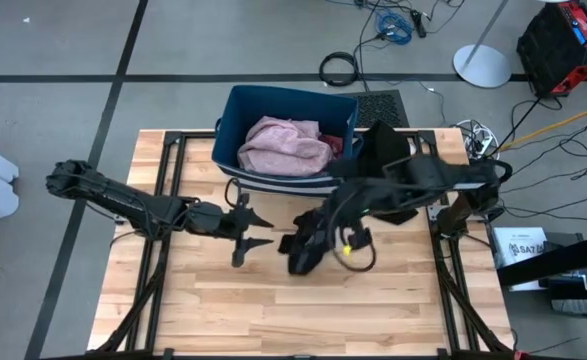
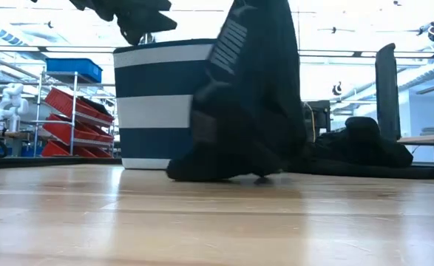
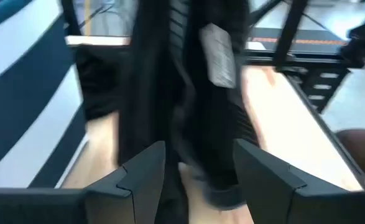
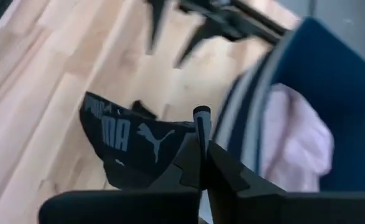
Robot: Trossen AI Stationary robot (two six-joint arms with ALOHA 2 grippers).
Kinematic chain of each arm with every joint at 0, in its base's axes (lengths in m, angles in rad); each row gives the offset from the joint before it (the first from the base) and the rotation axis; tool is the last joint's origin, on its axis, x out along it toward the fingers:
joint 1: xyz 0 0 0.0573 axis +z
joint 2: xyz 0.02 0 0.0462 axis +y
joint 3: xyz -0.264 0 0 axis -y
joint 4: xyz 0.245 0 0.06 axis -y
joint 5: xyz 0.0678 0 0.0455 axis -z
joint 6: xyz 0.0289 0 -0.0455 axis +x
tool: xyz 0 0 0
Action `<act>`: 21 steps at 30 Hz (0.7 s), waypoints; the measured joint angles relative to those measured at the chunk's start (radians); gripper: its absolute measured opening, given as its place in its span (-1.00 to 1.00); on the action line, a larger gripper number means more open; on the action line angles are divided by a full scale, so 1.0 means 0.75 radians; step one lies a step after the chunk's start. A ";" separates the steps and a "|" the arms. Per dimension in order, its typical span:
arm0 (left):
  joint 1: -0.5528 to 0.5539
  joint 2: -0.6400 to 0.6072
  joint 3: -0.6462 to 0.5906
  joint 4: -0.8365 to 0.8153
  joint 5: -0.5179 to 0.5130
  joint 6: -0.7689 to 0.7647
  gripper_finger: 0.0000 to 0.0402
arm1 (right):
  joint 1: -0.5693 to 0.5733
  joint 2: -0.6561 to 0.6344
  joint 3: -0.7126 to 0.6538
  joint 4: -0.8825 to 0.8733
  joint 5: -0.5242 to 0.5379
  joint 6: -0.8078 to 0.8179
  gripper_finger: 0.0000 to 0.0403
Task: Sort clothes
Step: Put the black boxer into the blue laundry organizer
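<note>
Wood-plank desk (image 1: 273, 310), grey floor; black garment (image 2: 246, 96) hangs vertically, hem touching desk, pinched in closed right claw (image 4: 201, 149); left claw (image 1: 255, 230) spread, empty.

Your high view looks straight down on the table (image 1: 273, 300); the low view sits at tabletop level, facing the striped bin (image 2: 154, 103). Each wrist camera looks closely past its own fingers. All four views share the black garment (image 1: 308, 240).
</note>
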 joint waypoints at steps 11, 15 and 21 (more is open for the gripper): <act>-0.012 0.023 -0.052 0.123 0.009 -0.134 -0.01 | -0.006 -0.114 0.000 0.024 0.237 0.164 -1.00; -0.023 0.153 -0.111 0.300 0.005 -0.287 -0.01 | -0.006 -0.114 -0.001 0.022 0.260 0.175 -1.00; -0.034 0.443 -0.117 0.630 -0.060 -0.406 -0.01 | -0.006 -0.118 -0.001 0.022 0.269 0.174 -1.00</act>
